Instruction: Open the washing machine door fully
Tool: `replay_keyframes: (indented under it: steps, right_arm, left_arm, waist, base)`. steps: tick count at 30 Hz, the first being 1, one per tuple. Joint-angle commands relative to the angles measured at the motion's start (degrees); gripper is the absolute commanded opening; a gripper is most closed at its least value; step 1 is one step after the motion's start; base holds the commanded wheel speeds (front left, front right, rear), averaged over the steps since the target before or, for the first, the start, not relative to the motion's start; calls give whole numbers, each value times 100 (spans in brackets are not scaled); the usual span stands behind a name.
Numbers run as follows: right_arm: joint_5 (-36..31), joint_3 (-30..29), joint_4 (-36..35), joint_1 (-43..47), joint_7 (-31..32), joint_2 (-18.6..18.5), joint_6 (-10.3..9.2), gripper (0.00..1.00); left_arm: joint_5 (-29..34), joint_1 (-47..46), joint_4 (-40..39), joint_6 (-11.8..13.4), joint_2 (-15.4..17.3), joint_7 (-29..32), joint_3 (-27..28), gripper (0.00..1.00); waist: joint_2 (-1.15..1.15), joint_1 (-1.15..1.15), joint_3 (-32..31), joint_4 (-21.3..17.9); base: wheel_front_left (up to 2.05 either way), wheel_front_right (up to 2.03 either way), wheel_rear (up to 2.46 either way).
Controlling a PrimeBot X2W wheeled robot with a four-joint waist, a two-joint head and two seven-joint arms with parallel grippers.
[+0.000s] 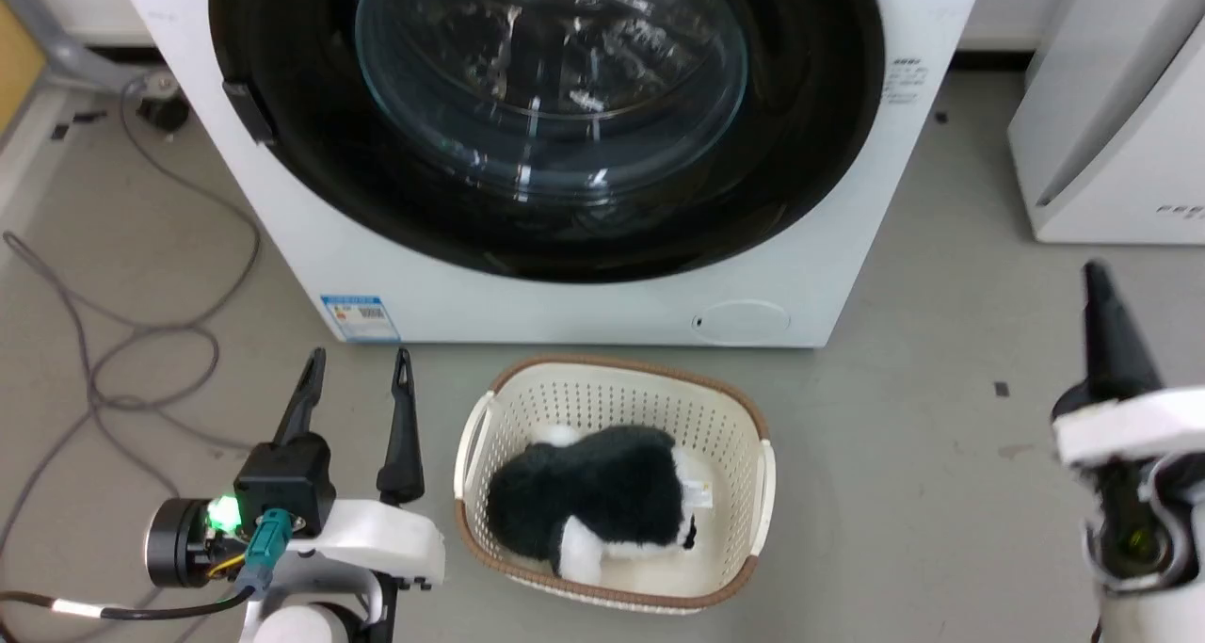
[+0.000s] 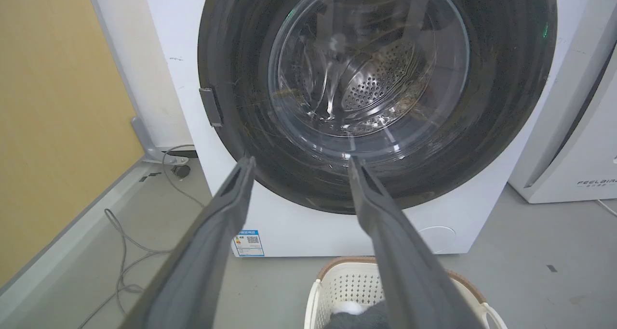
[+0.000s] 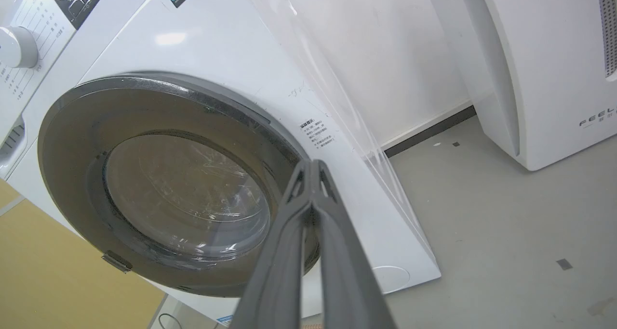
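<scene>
The washing machine (image 1: 311, 238) (image 2: 193, 69) (image 3: 207, 49) is a big white box ahead of me. Its door (image 1: 301, 153) (image 2: 241, 93) (image 3: 72, 165), a glossy black disc with a clear glass bowl, lies flat against the front. A small handle tab (image 1: 248, 111) (image 2: 211, 106) (image 3: 116, 261) sits on the door's left rim. My left gripper (image 1: 358, 365) (image 2: 299, 161) is open at the lower left, short of the machine, holding nothing. My right gripper (image 1: 1097, 276) (image 3: 312, 167) is shut and empty at the lower right, well apart from the door.
A cream laundry basket (image 1: 725, 408) (image 2: 337, 281) holding a black-and-white plush toy (image 1: 602, 502) stands on the floor before the machine, between my arms. Grey cables (image 1: 141, 342) trail at the left. A white FEELBIRD appliance (image 1: 1111, 125) (image 3: 540, 69) stands at the right.
</scene>
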Motion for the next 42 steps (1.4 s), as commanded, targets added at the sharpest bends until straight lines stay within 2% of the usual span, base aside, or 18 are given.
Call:
replay_keyframes:
  steps: [1,21,42]
  right_arm:
    - [213,-64,114,-268,-66,-91,-1,0]
    - [1045,121,1287,-2452,-360,-648,-2,0]
    - [1837,707,2488,-4306,-409,-887,-3,0]
  left_arm:
    - [-46,-116,-38,63,2,-67,-15,100]
    - [-98,-559,-269,249,2,-306,-61,100]
    - [-210,-893,-417,478,2,-557,-162,100]
  waist:
    - [0,0,113,51]
    - [0,0,920,322]
    - [0,0,1552,584]
  base:
    - [0,0,0]
    - [0,0,0]
    - [0,0,0]
